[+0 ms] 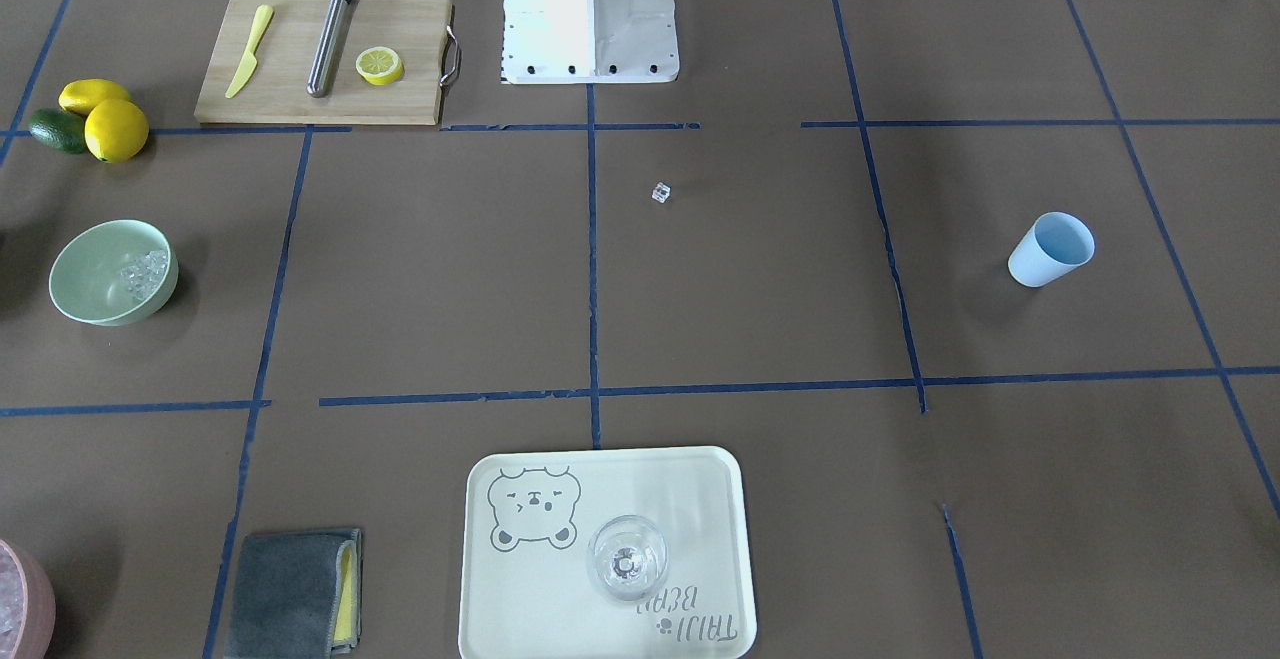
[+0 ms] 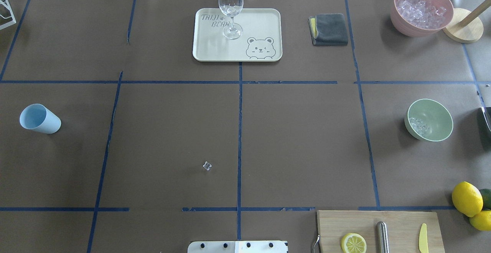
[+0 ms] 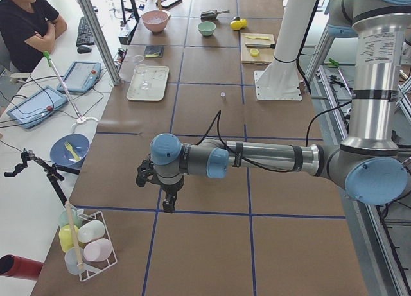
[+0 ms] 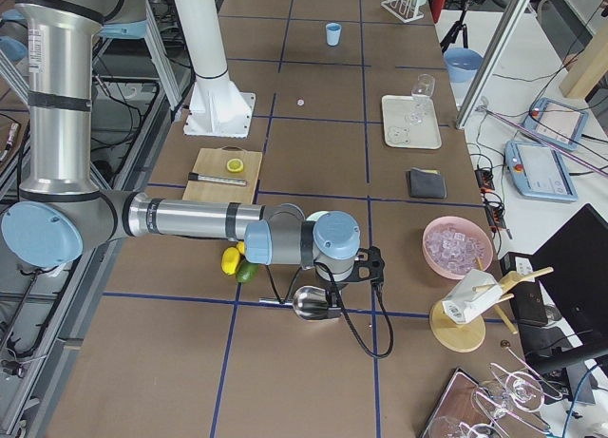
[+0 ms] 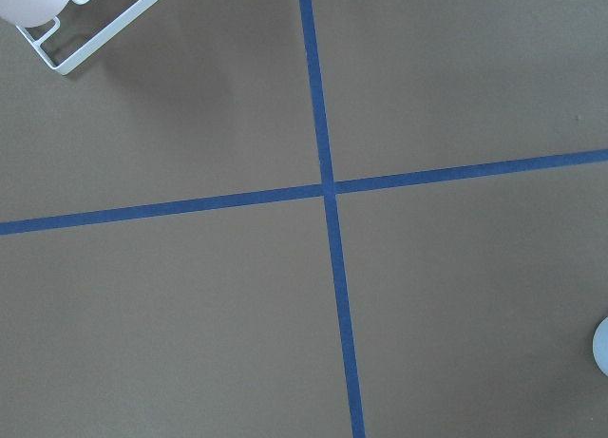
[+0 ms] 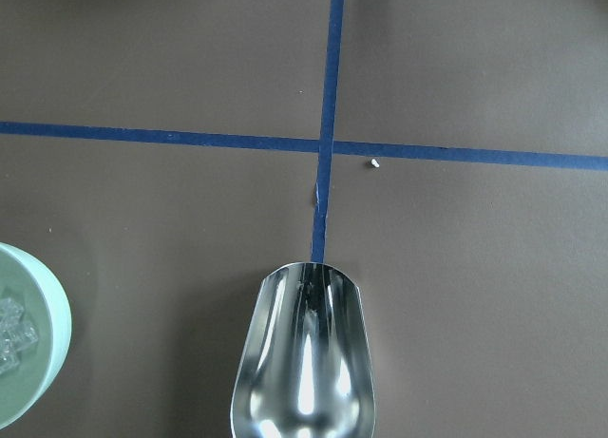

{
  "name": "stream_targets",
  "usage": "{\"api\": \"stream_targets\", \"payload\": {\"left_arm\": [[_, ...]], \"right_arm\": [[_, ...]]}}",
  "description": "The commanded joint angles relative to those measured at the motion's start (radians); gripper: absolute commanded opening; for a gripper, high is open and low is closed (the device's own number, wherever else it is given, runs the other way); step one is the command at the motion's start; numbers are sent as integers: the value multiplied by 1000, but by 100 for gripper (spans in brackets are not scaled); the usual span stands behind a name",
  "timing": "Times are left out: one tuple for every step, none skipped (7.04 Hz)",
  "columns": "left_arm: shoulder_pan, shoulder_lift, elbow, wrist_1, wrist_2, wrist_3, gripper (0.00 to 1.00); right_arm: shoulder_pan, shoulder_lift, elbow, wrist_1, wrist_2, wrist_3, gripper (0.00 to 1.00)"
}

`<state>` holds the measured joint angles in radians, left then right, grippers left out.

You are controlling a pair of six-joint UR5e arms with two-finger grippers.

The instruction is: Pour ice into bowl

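The pale mint-green bowl (image 1: 88, 289) stands at the table's end on my right arm's side, also seen from overhead (image 2: 435, 111). Ice (image 1: 143, 274) lies inside it against the wall (image 2: 418, 125). One stray cube (image 1: 660, 193) lies on the brown table near the middle (image 2: 207, 166). The light blue cup (image 1: 1050, 249) stands empty at the opposite end (image 2: 40, 118). My right gripper (image 4: 361, 272) hovers open above an empty metal scoop (image 6: 304, 362) on the table, just beside the bowl (image 6: 43, 362). My left gripper (image 3: 168, 203) hovers past the cup; it is open.
A pink container of ice (image 2: 422, 9) and a wooden stand (image 2: 462, 30) sit at the far right. A tray (image 1: 520, 589) bears a wine glass (image 1: 627, 557), with a grey cloth (image 1: 295, 589) beside it. A cutting board (image 1: 290, 89) and lemons (image 1: 115, 129) lie near the bowl.
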<state>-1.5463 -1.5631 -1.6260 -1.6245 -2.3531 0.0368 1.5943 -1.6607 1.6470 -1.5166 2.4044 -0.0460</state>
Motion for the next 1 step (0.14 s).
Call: {"api": "stream_targets", "payload": {"left_arm": [[0,0,0,0,0,0,100]], "right_arm": [[1,-1,1,1,1,0,100]]}}
